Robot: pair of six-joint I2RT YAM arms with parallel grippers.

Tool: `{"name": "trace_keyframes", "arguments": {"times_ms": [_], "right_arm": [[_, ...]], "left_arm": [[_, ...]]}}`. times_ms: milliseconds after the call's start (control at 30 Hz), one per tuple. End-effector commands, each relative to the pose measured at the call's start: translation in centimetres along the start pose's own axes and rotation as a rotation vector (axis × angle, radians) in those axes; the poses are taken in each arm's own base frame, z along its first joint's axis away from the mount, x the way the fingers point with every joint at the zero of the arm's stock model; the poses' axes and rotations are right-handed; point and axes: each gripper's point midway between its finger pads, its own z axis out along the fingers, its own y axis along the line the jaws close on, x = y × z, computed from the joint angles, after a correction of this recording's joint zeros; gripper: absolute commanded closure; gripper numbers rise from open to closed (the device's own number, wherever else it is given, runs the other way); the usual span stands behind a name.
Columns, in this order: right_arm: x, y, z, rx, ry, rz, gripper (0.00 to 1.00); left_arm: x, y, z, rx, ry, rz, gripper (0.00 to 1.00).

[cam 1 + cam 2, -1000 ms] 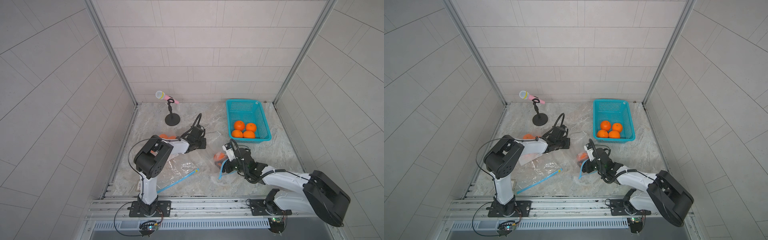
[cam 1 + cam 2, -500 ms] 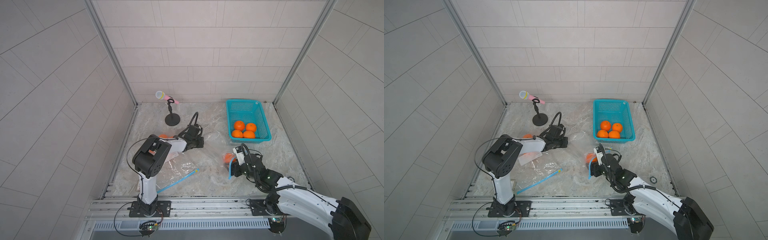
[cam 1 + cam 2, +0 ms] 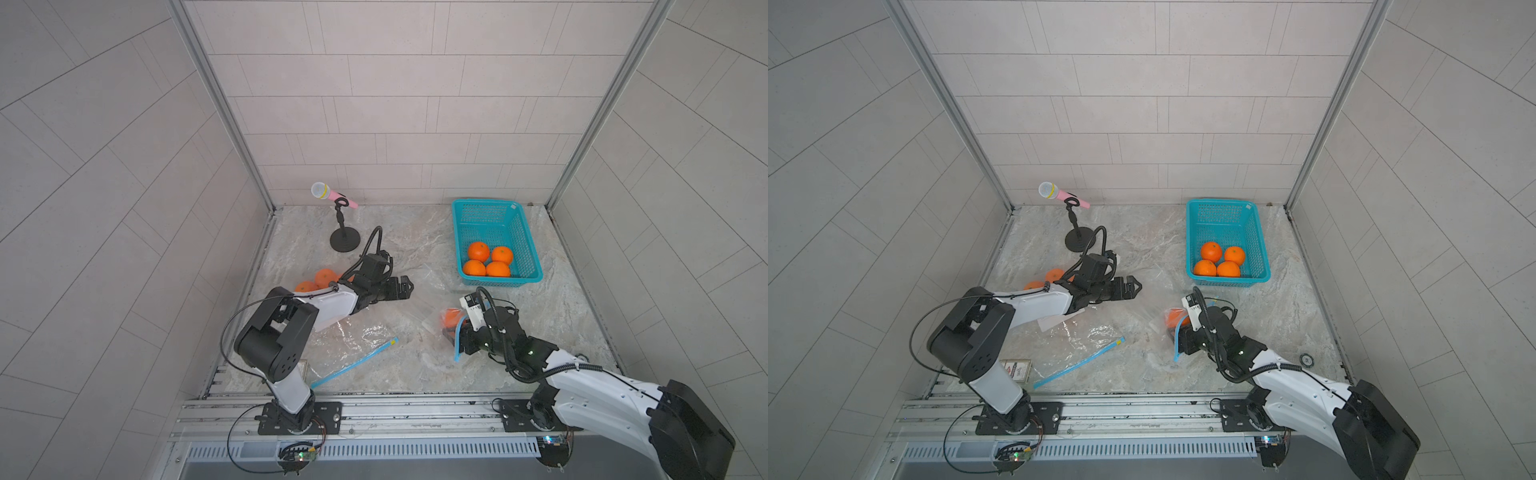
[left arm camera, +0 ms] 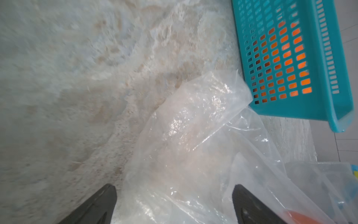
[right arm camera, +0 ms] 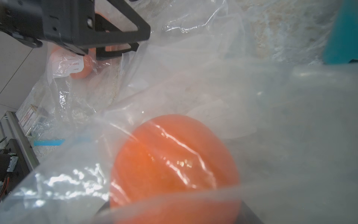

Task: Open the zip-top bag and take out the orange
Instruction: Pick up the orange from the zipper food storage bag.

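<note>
The orange sits between the fingers of my right gripper, which is shut on it, with clear film of the zip-top bag draped over it. In both top views the orange shows at the right gripper, and the bag's blue zip strip hangs beside it. The bag's crumpled clear body lies between the two grippers. My left gripper is open low over the plastic and holds nothing; it shows at mid-table.
A teal basket with several oranges stands at the back right. A second clear bag with a blue zip lies under the left arm, at least three oranges behind it. A microphone stand is at the back, a small card near the front.
The left gripper has gone from shut to wide open and let go of the bag. The right arm has swung right and pulled back a little with the orange.
</note>
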Motion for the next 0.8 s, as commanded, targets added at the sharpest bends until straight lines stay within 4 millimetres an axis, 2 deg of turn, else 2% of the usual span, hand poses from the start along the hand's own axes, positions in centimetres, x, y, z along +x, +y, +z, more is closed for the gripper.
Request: {"name": "trace_keyframes", "arguments": {"times_ms": [0,67,100,167,200,233,267,333,400,467,533,667,767], "right_arm": [[-1.3,0.4,-0.2,-0.013,-0.049,-0.008,0.40],[-1.6,0.4,-0.2,-0.019,-0.062,-0.002,0.40],[-1.6,0.5,-0.1,-0.022,-0.063,-0.003,0.40],[-1.7,0.5,0.2,-0.025,-0.067,0.000,0.40],[-1.7,0.5,0.3,-0.031,-0.071,0.001,0.40],[-1.7,0.6,0.6,-0.045,-0.080,0.005,0.40],[-1.8,0.6,0.7,-0.049,-0.089,0.014,0.40],[-1.8,0.8,0.8,-0.071,-0.089,0.031,0.41],[-1.6,0.2,0.5,-0.039,-0.075,0.043,0.41],[-1.7,-0.3,-0.3,-0.012,-0.086,0.058,0.41],[-2.1,-0.1,-1.2,-0.017,-0.109,0.061,0.41],[-2.9,0.6,-2.8,-0.066,-0.176,0.065,0.41],[-2.9,0.6,-3.1,-0.090,-0.196,0.087,0.42]], "left_arm": [[2.2,-0.8,0.6,0.055,0.068,-0.019,0.00],[2.9,-1.0,0.6,0.038,0.083,-0.004,0.01],[3.2,-1.3,0.7,0.049,0.093,-0.002,0.08],[3.3,-2.3,0.8,0.109,0.087,-0.003,0.36],[3.3,-2.5,0.9,0.125,0.085,-0.003,0.57],[3.2,-2.7,1.0,0.135,0.093,-0.005,0.83],[3.1,-2.6,1.1,0.136,0.094,-0.007,1.00],[2.6,-1.9,1.3,0.109,0.084,-0.013,1.00],[1.9,0.1,1.2,0.024,0.070,-0.020,1.00],[1.0,2.3,0.4,-0.081,0.040,-0.017,1.00],[0.1,3.5,-0.6,-0.163,0.003,-0.001,1.00],[-0.8,4.4,-1.4,-0.250,-0.008,0.018,1.00],[-1.0,4.8,-1.1,-0.240,-0.005,0.007,1.00]]}}
